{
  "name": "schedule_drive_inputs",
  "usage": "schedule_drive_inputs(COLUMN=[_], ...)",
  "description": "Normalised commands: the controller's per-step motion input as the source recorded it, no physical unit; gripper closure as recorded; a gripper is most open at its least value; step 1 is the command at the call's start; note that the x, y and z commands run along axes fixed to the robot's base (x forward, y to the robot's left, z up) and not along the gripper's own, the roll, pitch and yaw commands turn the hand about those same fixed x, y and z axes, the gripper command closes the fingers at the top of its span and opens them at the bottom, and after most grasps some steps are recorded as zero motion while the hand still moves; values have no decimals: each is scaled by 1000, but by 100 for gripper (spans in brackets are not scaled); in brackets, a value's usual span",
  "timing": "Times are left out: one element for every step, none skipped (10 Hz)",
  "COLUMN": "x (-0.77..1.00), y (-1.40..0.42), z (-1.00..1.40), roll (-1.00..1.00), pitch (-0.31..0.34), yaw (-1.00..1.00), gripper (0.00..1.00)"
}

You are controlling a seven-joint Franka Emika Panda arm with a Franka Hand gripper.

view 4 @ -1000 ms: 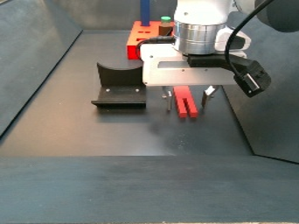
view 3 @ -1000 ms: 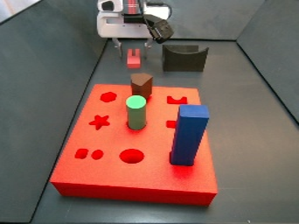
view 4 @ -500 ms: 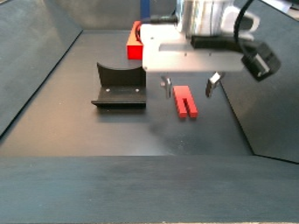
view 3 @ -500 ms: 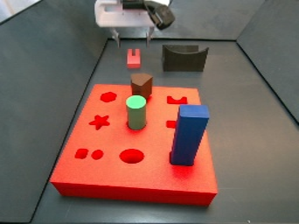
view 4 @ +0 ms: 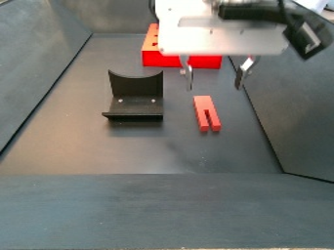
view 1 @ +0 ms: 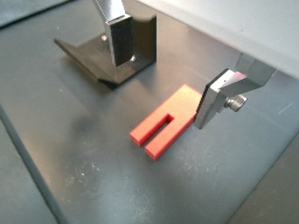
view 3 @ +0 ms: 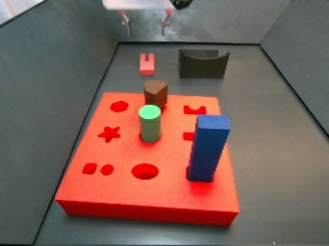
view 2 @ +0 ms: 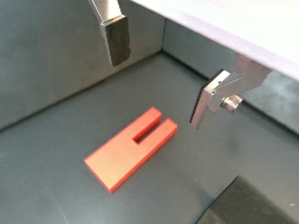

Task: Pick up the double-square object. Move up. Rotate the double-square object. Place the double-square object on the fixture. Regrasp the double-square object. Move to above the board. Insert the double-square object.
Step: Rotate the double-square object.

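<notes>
Dark floor: double-square object [view 4: 206, 111] lies free; your gripper [view 4: 212, 76] has risen, fingers spread, empty. Pick not made.

No words, numbers or signs can be read anywhere. The gripper [view 4: 210, 75] hangs open above the double-square object [view 4: 206, 112] (plain red, nothing written on it), and the fixture [view 4: 133, 96] is plain too.
</notes>
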Motion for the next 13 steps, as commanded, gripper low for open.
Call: schedule_drive_inputs(x=[0, -2, 16, 54, 45, 40, 32, 33, 36, 37, 38, 39, 40], y=[0, -2, 2, 6, 2, 2, 2, 3, 3, 3, 3, 3, 3], z=[0, -101, -257, -180, -107, -71, -49, -47, -42, -39, -36, -35, -33], roll=[0, 0, 2, 2, 2, 1, 1, 1, 1, 1, 1, 1, 1], pitch=[0, 0, 0, -3, -4, -4, -5, -5, -6, -6, -6, -7, -7], yaw=[1000, 1000, 1000, 1000, 1000, 1000, 1000, 1000, 1000, 1000, 1000, 1000, 1000], gripper=[0, 0, 0, 0, 0, 0, 0, 0, 0, 0, 0, 0, 0])
